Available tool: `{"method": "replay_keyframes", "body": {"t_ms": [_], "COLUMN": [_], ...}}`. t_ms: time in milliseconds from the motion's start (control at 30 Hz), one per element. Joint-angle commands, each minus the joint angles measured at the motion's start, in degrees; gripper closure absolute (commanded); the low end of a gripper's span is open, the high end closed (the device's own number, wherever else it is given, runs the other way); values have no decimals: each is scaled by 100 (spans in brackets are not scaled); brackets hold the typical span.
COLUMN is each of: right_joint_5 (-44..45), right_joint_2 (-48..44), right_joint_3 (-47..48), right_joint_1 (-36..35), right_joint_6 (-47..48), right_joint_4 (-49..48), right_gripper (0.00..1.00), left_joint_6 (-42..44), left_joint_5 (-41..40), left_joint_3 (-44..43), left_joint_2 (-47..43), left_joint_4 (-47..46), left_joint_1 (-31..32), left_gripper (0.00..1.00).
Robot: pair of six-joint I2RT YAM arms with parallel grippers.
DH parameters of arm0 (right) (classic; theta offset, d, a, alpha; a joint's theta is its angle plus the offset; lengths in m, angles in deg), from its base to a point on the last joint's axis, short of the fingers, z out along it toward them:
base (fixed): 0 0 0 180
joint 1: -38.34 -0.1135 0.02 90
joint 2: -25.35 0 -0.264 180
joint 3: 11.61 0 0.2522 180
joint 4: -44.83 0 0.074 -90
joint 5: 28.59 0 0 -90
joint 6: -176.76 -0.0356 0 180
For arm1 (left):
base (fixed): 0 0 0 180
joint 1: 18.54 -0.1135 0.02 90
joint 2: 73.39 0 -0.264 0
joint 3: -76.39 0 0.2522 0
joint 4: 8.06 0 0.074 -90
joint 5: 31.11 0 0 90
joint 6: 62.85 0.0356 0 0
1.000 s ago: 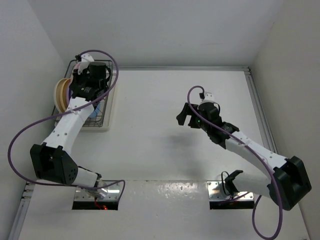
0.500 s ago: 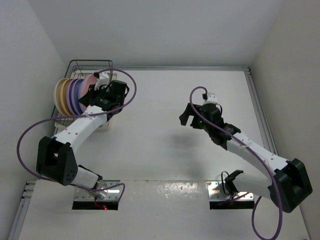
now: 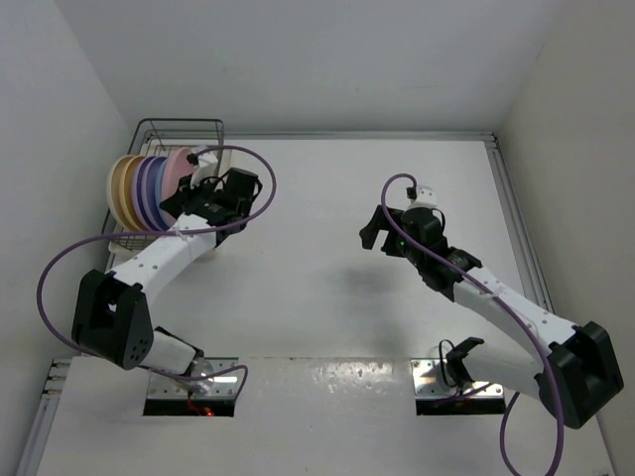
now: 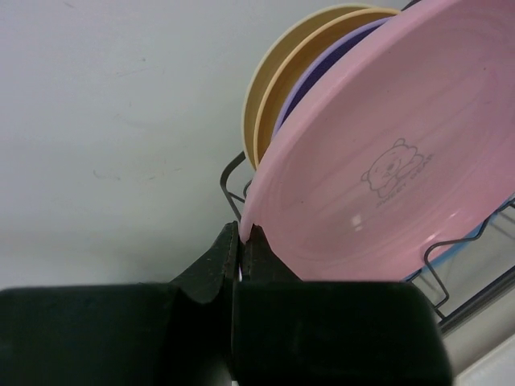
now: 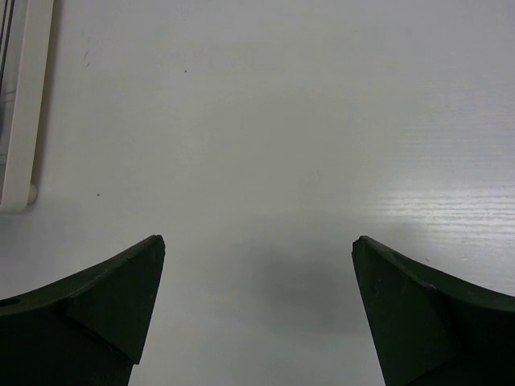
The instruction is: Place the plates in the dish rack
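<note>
**rackfan:** so where are the plates at right now?

**yam_arms:** Every one I can see is standing on edge in the dish rack (image 3: 179,126), packed in a tight row. The rack sits at the far left corner of the table (image 3: 317,198). From my left wrist view the pink plate (image 4: 386,161) is the front one, with a little bear print in the middle. A purple plate (image 4: 322,72) is tucked right behind it, then two yellowish plates (image 4: 278,92) at the back. Can't make out any others from that angle.

**rackfan:** and the grippers? holding anything?

**yam_arms:** Yep. My left gripper (image 4: 241,241) is pinched fully together with the pink plate's rim between the fingers. Its tips are right at the lower-left rim of the pink plate. My right gripper (image 5: 257,245) is spread wide, hanging over bare table around the middle, well apart from the rack.
</note>
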Motion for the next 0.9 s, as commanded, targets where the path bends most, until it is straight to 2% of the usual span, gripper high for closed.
{"method": "replay_keyframes", "body": {"t_ms": [0, 200, 400, 500, 867], "right_joint_5": [103, 129, 235, 261, 305], "right_joint_2": [-124, -185, -291, -291, -387], "right_joint_3": [-26, -52, -96, -105, -166], "right_joint_1": [15, 24, 15, 16, 42], "right_joint_6": [-54, -72, -10, 7, 69], "right_joint_4": [-159, -107, -98, -98, -81], "right_gripper": [0, 0, 0, 0, 0], "left_joint_6": [-762, -762, -929, -764, -833], "left_joint_5": [-1487, -1488, -1488, -1488, -1488], "left_joint_3": [98, -50, -604, -727, -236], "left_joint_2": [-191, -77, 37, 90, 451], "left_joint_4": [-97, -45, 657, 720, 773], "left_joint_1": [121, 174, 226, 226, 7], "left_gripper": [99, 99, 99, 99, 99]}}
